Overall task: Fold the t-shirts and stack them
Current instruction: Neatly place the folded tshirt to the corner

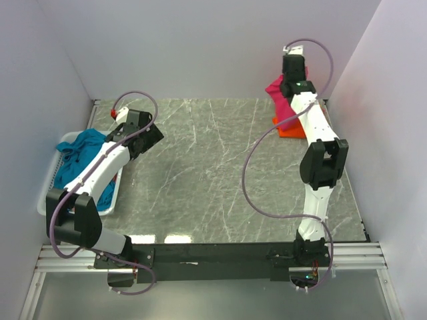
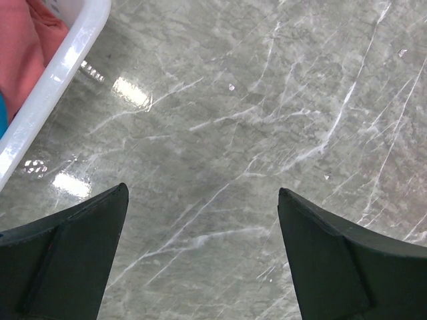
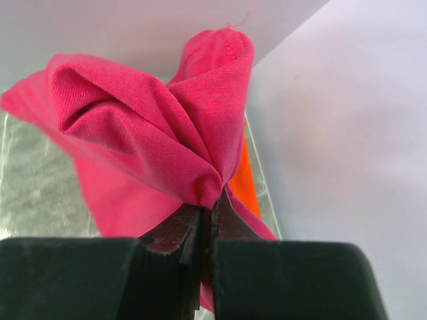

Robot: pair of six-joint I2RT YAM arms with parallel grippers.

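Fig.: layout, w/ basket (image 1: 65, 139) as our ref. In basket: 1st t-shirt (image 1: 81, 148). Just right of it we find L gripper (image 2: 202, 193) over table (image 1: 200, 167). Well right & farther back: 2nd t-shirt (image 1: 276, 90) hangs from R gripper (image 3: 207, 217), over 3rd t-shirt (image 1: 291, 129) lying on table.

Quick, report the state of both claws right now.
Left claw: open, holding nothing.
Right claw: closed on the magenta-pink t-shirt.
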